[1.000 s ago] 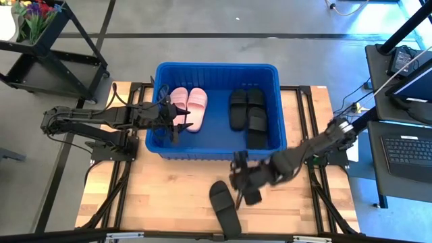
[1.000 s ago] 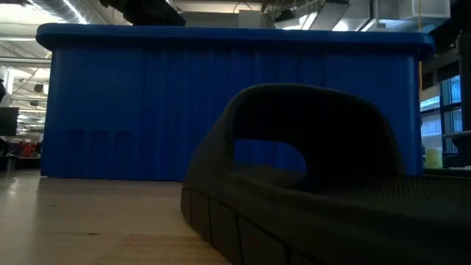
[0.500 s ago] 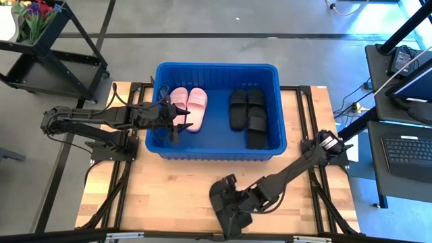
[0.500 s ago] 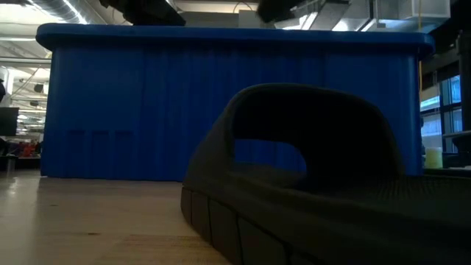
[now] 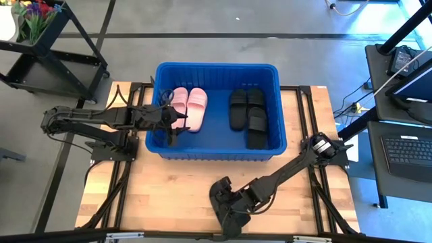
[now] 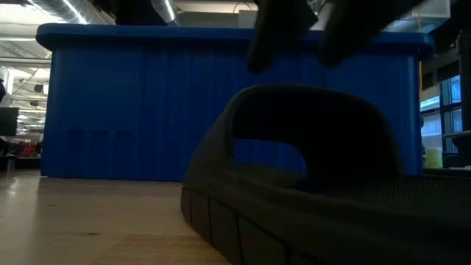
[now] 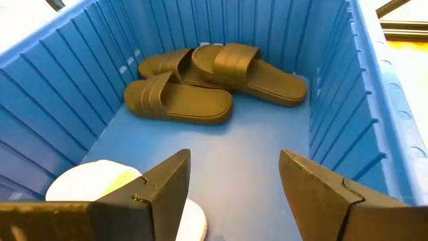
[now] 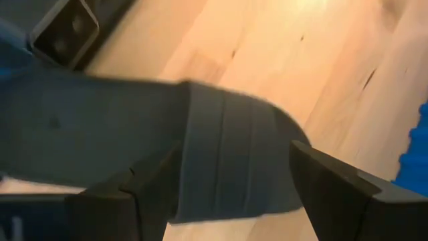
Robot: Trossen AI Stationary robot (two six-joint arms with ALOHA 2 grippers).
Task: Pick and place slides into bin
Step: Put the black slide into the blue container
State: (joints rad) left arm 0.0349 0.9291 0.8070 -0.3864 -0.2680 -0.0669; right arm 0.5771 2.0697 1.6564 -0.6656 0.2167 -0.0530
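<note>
light: bright, even overhead | low view: backlit, dark silhouettes | right wrist view: motion-blurred, warm glare

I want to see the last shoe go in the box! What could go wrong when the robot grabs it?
The last black slide lies near the table's front edge, so a clumsy nudge from the open right gripper might push it off. The fingers straddle the wide strap, which could slip out. The left gripper hangs inside the bin, possibly in the way.

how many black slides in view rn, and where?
4. Three lie in the bin on its right side. One lies on the table at the front, under the right hand. None seems hidden.
</note>
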